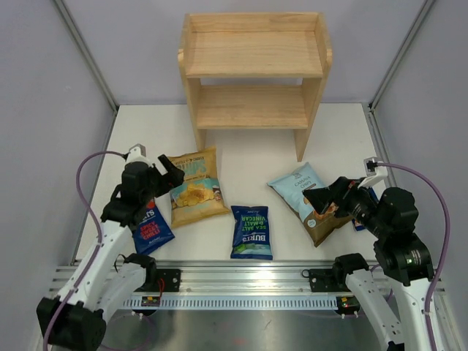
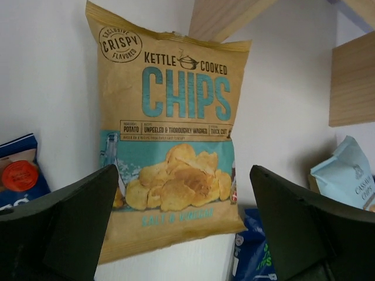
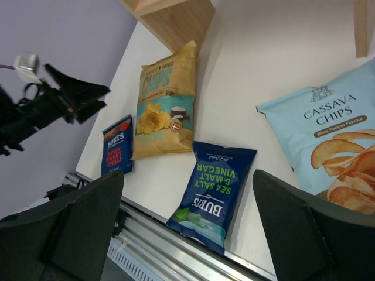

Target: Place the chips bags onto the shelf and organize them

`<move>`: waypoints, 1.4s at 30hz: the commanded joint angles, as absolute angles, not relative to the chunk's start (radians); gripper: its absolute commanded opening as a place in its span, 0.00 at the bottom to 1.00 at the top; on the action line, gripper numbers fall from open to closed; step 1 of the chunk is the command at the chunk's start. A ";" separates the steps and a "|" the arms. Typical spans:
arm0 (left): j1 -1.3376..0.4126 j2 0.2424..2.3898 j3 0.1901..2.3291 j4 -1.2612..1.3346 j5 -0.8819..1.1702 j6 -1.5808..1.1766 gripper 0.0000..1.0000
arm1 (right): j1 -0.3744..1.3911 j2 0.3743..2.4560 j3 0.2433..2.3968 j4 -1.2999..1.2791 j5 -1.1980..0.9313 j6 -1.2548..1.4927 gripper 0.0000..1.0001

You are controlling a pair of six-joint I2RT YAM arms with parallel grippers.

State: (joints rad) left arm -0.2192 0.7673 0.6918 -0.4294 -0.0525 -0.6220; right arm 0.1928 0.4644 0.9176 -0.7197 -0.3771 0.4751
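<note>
Facing "CHIPS" bag [image 2: 176,146], left gripper [image 2: 183,172] spread; right gripper [image 3: 187,175] too (over "CASSAVA CHIPS" bag [image 3: 328,129]).

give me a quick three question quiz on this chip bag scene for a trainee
1. True or false: the light wooden two-tier shelf already holds a bag.
2. Which bag lies centred in the wrist view of the left end effector? A) the large yellow glossy "Chips" bag B) the light-blue "Cassava Chips" bag C) a red-lettered "Burts" bag
3. Short answer: how do the jaws of the right end effector stand?

Key: 1 false, both tiers are bare. 2 A. 3 open, holding nothing.
</note>
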 commanded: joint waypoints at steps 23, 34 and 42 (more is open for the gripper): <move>0.129 1.706 0.638 0.655 0.656 -0.780 0.99 | 0.198 0.416 0.877 -0.649 -0.564 0.520 0.99; 0.100 1.764 0.506 0.911 0.623 -0.902 0.50 | 0.198 0.414 0.865 -0.612 -0.551 0.549 0.99; 0.080 1.628 0.433 0.962 0.592 -0.980 0.19 | 0.198 0.411 0.844 -0.598 -0.532 0.564 0.99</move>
